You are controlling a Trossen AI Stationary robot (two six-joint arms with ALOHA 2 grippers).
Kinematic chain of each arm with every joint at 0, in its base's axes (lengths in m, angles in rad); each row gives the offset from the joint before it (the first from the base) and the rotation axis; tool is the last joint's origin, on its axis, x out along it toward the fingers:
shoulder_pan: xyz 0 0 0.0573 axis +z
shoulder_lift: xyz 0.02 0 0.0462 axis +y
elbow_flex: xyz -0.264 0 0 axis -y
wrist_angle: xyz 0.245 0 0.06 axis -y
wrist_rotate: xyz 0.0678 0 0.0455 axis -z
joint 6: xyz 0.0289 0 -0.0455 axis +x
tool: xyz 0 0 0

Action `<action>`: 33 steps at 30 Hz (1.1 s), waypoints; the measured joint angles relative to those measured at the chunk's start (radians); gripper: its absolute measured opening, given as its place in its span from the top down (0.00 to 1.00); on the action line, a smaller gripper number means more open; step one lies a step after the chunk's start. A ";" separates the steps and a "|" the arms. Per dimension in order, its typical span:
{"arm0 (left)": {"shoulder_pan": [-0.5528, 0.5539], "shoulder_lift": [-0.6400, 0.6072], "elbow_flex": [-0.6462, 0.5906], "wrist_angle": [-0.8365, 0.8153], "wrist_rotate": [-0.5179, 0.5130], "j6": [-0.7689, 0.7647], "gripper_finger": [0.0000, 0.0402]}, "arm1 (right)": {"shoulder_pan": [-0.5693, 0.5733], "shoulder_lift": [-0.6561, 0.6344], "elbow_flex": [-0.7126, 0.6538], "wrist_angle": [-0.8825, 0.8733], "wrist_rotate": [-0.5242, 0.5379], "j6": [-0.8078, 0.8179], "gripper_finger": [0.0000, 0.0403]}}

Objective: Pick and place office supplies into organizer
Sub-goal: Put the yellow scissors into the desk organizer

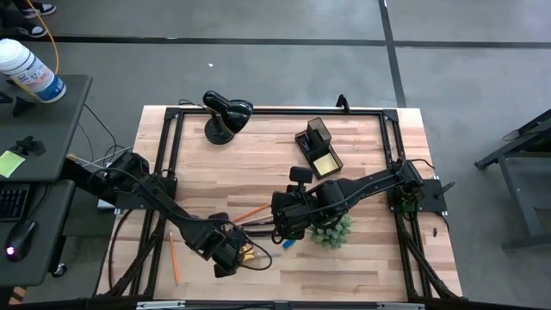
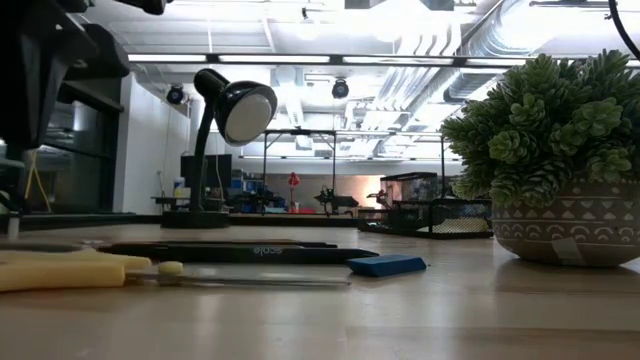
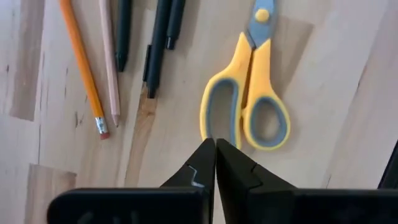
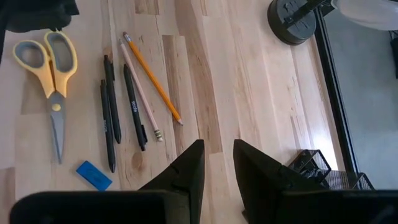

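Yellow-handled scissors [image 3: 249, 93] lie flat on the wooden table, shut, beside two pencils [image 4: 152, 78], several thin black pens [image 4: 112, 118] and a small blue item [image 4: 93, 174]. My left gripper [image 3: 214, 149] is shut, points down and hovers just off the scissors' handle loops, holding nothing. My right gripper [image 4: 217, 155] hangs higher over the table with its fingers apart and nothing between them. The black organizer [image 1: 317, 146] stands at the far middle, a yellow sticky-note pad [image 1: 325, 163] in its low tray.
A black domed desk lamp [image 1: 225, 116] stands at the far left. A green spiky plant in a patterned pot [image 2: 550, 170] sits right of the supplies, under my right arm. One more orange pencil [image 1: 172, 257] lies near the table's left edge.
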 joint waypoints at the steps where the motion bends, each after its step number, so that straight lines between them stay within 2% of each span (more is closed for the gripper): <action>1: 0.000 0.000 0.000 -0.011 0.004 0.010 0.98 | 0.000 0.000 0.000 0.000 0.000 -0.001 0.79; 6: 0.000 0.015 -0.001 -0.036 0.008 0.026 0.91 | 0.000 0.000 0.000 0.004 0.000 -0.003 0.79; 15: 0.023 0.083 0.000 0.015 0.025 0.114 0.80 | 0.000 0.000 0.000 0.019 0.000 0.008 0.79; 19: 0.034 0.129 -0.002 0.014 0.078 0.125 0.78 | 0.002 0.000 0.000 0.026 0.000 0.008 0.79; 33: 0.032 0.202 0.001 0.070 0.105 0.112 0.78 | 0.002 0.000 0.000 0.039 0.001 0.008 0.79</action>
